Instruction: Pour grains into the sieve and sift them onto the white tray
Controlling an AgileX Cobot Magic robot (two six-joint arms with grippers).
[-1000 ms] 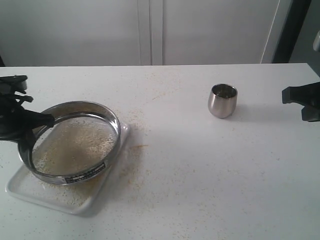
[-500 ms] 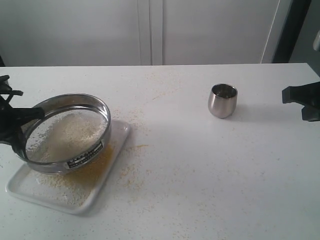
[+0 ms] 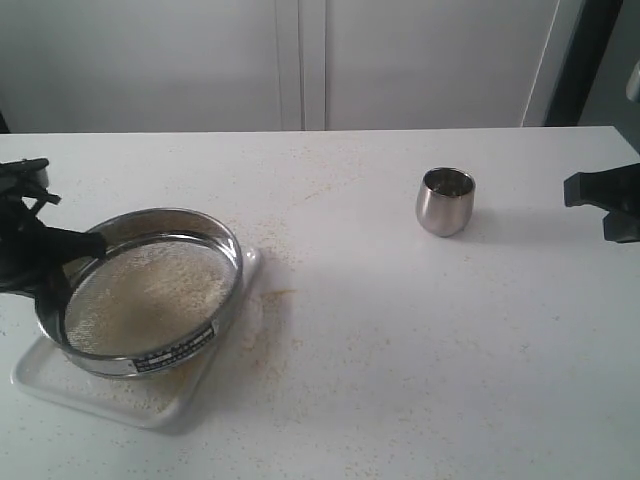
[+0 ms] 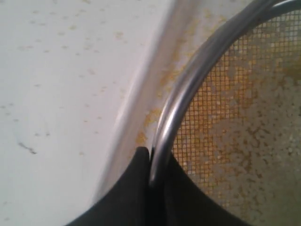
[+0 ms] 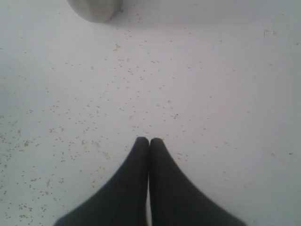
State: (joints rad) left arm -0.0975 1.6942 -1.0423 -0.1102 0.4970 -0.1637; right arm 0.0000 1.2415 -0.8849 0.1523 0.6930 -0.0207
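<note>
- The left gripper (image 4: pixel 150 157) pinches the steel rim of the sieve (image 3: pixel 236 262) at its left edge, jaws nearly closed on the thin wall, one finger inside and one outside.
- The sieve, grains (image 3: pixel 150 285) spread across its mesh, hangs tilted over the white tray (image 3: pixel 55 385) and extends rightward from the gripper. Any shaking likely has to hold it above the tray.
- The right gripper (image 5: pixel 149 141), shut and empty, sits well apart, beyond the steel cup (image 3: pixel 445 200).

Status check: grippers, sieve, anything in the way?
Left gripper shut on sieve rim, over tray. Right gripper shut, empty. Cup well clear.
</note>
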